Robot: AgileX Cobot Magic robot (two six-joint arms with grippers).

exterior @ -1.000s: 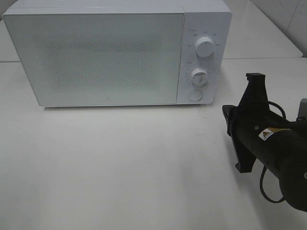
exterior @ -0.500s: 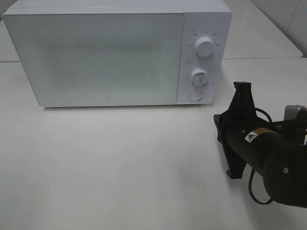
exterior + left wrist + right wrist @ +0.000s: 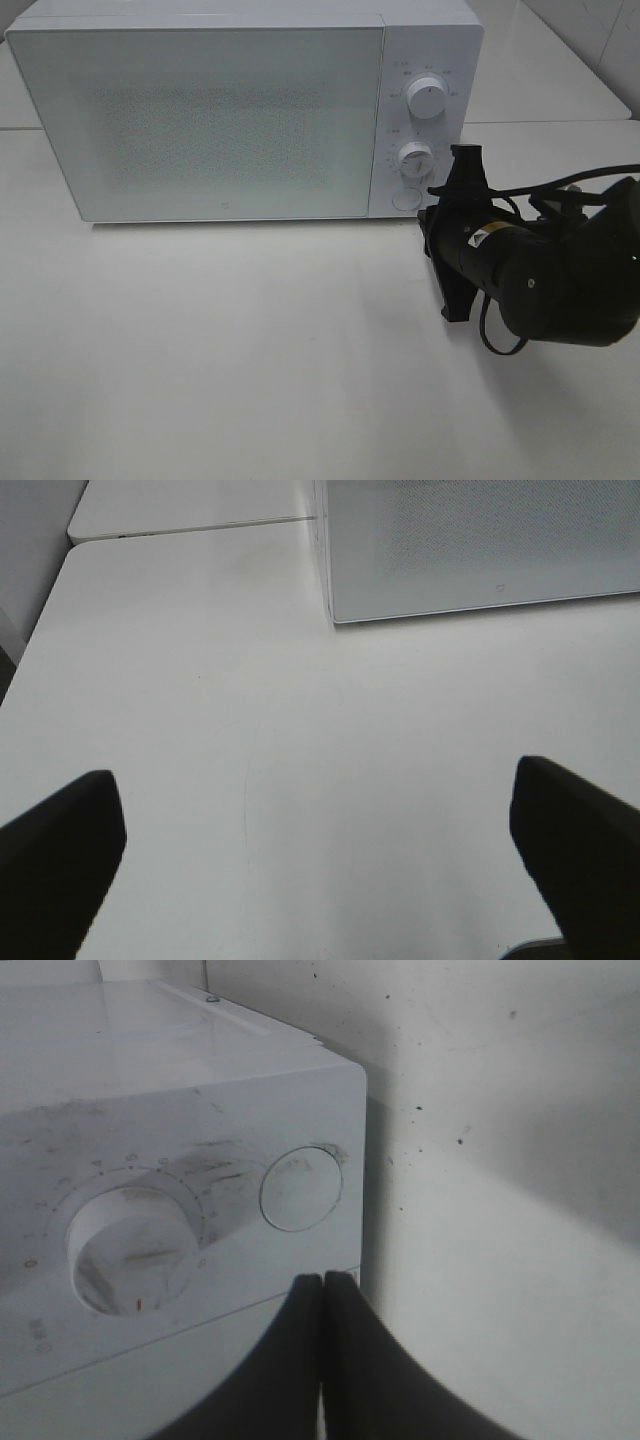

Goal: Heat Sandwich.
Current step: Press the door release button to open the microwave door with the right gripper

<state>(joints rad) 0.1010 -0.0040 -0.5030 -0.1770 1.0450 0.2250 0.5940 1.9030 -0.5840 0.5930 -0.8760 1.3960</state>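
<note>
The sandwich is out of view. The white microwave (image 3: 200, 120) stands at the back of the table with its door closed. My right gripper (image 3: 322, 1285) is shut and empty, its tips close in front of the control panel, just below the round button (image 3: 301, 1188) and beside the lower knob (image 3: 130, 1250). In the exterior view the right arm (image 3: 500, 265) sits right next to the panel's lower right corner, near the button (image 3: 405, 198). My left gripper (image 3: 320, 880) is open and empty over bare table, in front of the microwave's left corner (image 3: 480, 540).
The upper knob (image 3: 428, 100) sits above the lower knob (image 3: 414, 158) on the panel. The white table (image 3: 250, 350) spreads in front of the microwave. A black cable (image 3: 495, 345) hangs from the right arm. A second table surface (image 3: 560, 70) lies behind on the right.
My right arm has moved left and toward the microwave, from the table's right edge up to the control panel. The microwave has not changed.
</note>
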